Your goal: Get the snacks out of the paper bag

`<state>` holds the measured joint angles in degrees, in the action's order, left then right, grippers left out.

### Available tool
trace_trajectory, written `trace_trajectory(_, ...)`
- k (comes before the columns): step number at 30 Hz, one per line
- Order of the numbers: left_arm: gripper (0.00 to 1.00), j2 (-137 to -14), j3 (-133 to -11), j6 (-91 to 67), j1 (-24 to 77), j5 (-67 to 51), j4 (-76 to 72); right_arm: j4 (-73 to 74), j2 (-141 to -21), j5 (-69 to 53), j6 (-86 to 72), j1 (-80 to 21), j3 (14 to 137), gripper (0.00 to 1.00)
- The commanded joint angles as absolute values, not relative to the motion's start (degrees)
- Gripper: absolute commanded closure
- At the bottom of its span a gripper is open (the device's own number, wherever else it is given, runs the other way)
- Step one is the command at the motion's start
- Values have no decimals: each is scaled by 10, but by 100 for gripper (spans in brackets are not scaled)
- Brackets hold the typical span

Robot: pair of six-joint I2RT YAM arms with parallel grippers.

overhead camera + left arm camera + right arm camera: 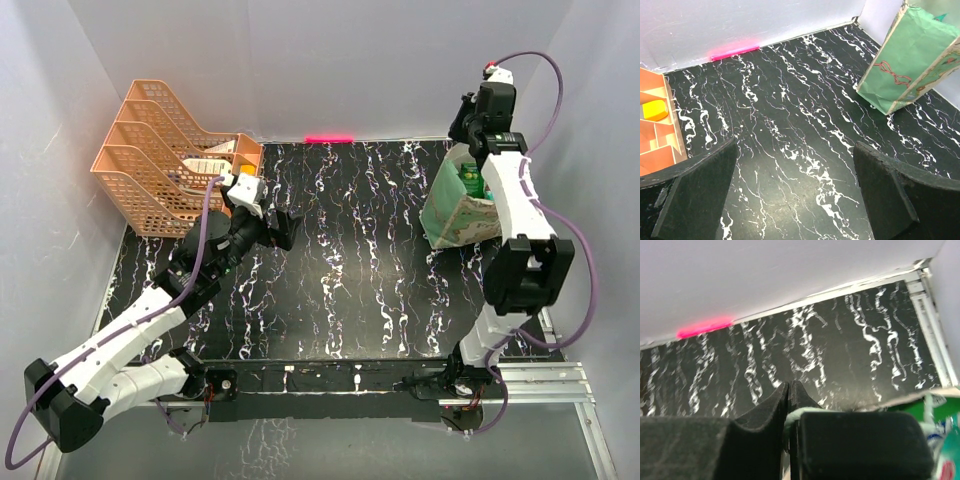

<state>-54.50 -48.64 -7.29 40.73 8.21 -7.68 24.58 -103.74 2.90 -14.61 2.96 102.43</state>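
The paper bag [455, 212], cream with mint-green sides, stands tilted at the right of the black marble table. Green snack packets [470, 180] show in its open top. My right gripper [478, 142] is at the bag's top, far side. In the right wrist view its fingers [791, 385] are pressed together on a pale mint strip of the bag [802, 412]; I cannot tell whether it is the handle or the rim. Green and teal packets [942, 462] show at that view's lower right. My left gripper [287, 228] is open and empty over the table's left middle [795, 170]. The bag [910, 60] stands far to its right.
A peach mesh tray rack [160, 160] stands at the back left, holding white cards and a yellow item [655, 110]. It is close to the left arm. A pink light strip [330, 137] lies along the back wall. White walls enclose the table.
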Motion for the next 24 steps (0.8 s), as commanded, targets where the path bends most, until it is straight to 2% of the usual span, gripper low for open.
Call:
trace_trajectory(1, 2, -550, -483, -71, 411, 91, -96, 215, -920, -100, -144, 25, 979, 93)
trace_trajectory(11, 2, -557, -483, -75, 410, 85, -97, 289, -794, -241, -166, 12, 855, 93)
trace_trajectory(24, 2, -578, -486, -89, 396, 70, -95, 300, -712, -143, -243, -215, 743, 93)
